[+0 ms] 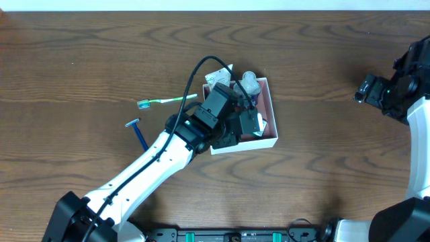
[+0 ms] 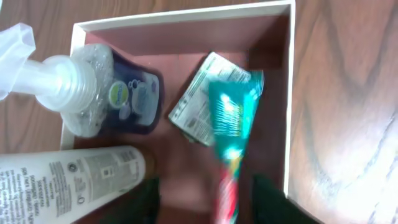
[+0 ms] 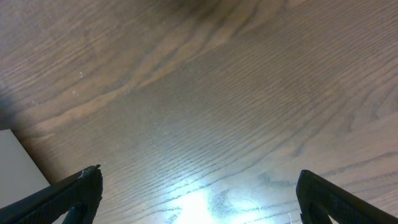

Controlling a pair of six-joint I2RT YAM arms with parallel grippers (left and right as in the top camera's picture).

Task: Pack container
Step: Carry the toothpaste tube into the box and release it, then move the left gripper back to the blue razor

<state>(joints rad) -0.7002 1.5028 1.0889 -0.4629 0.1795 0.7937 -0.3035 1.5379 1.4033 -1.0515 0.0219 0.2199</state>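
My left hand (image 2: 208, 205) hangs over the container (image 2: 186, 15), which sits near the middle of the surface (image 1: 322, 168). Its fingers are parted either side of a green toothpaste tube (image 2: 235, 115), and I see a gap on each side. A pump bottle (image 2: 112, 93) lies inside too. My right hand (image 3: 199, 190) is spread wide near the right edge.

The overhead camera looks slantwise down on the table (image 1: 80, 67). The left wrist camera hangs close above the container (image 1: 267, 104), near overhead's centre; both show its inside. The right wrist camera, at overhead's 3 o'clock, faces bare wood closely, seemingly slantwise.
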